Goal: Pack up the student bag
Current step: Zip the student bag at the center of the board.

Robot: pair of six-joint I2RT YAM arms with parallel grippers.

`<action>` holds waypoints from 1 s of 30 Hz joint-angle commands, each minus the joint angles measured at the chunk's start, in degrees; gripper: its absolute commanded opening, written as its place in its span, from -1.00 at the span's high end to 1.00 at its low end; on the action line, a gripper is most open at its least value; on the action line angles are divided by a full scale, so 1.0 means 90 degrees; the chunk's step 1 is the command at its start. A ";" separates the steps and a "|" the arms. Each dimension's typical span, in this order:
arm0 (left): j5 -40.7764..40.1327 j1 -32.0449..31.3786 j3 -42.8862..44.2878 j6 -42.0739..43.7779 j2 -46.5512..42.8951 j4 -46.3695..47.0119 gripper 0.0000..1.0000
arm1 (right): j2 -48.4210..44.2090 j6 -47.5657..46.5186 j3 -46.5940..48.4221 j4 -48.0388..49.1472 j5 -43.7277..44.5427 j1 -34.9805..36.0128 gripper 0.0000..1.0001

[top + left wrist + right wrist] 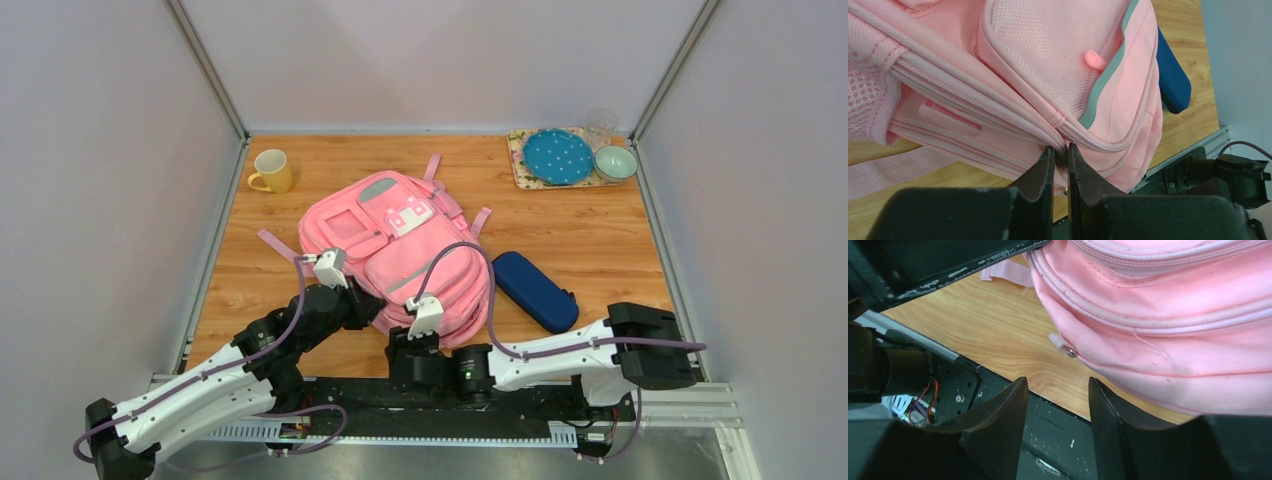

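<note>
Wood-grain tabletop (pixel 620 250) between plain grey walls holds all that I work on. Toward the near edge, about midway between left and right, lies the large pink fabric backpack (pixel 400 250) with grey strips, front pockets up, its straps trailing on the wood. My left pincer (pixel 1060 150) is closed almost fully, with only a sliver between the fingers, and it nips the bag's zip seam on the near left side. A small metal bit shows lower in that gap, but I cannot tell what it is. My right pincer (pixel 1058 385) stands parted with nothing in it, over the near edge of the table just beside the bag's near side, where a small pink tab with a metal end (pixel 1064 347) sticks out from a seam. A navy-blue oval zip pouch (pixel 535 290) lies just beside the bag on its right. A yellow ceramic mug (pixel 272 171) sits near the far left corner. At the far right corner a floral tray (pixel 520 165) bears a blue dotted plate (pixel 557 156), a pale green bowl (pixel 615 162) and a clear glass (pixel 601 125).
</note>
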 commanded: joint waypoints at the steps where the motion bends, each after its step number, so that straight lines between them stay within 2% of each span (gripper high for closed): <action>1: 0.0135 -0.0045 0.0538 -0.0044 -0.0132 0.0798 1.00 | 0.0534 0.0501 0.0570 -0.0113 0.0795 0.0040 0.00; 5: 0.0125 -0.0045 0.0626 -0.0044 -0.0122 0.0739 1.00 | 0.0925 0.0834 0.0903 -0.0583 0.1320 0.0089 0.15; 12: 0.0164 -0.0045 0.0567 -0.0093 -0.0161 0.0798 1.00 | 0.1394 0.1226 0.1059 -0.0670 0.2162 0.0099 0.13; 17: 0.0203 -0.0054 0.0567 -0.0112 -0.0171 0.0788 1.00 | 0.1678 0.1498 0.1254 -0.1090 0.2348 0.0021 0.07; 22: 0.0271 -0.0054 0.0548 -0.0132 -0.0171 0.0817 1.00 | 0.1668 0.1392 0.1118 -0.0945 0.2328 -0.0145 0.07; 27: 0.0378 -0.0045 0.0518 -0.0161 -0.0142 0.0846 1.00 | 0.1668 0.0758 0.1157 -0.0418 0.2251 -0.0320 0.21; 30: 0.0427 -0.0045 0.0509 -0.0171 -0.0132 0.0846 1.00 | 0.1746 0.0484 0.1225 -0.0271 0.2114 -0.0447 0.44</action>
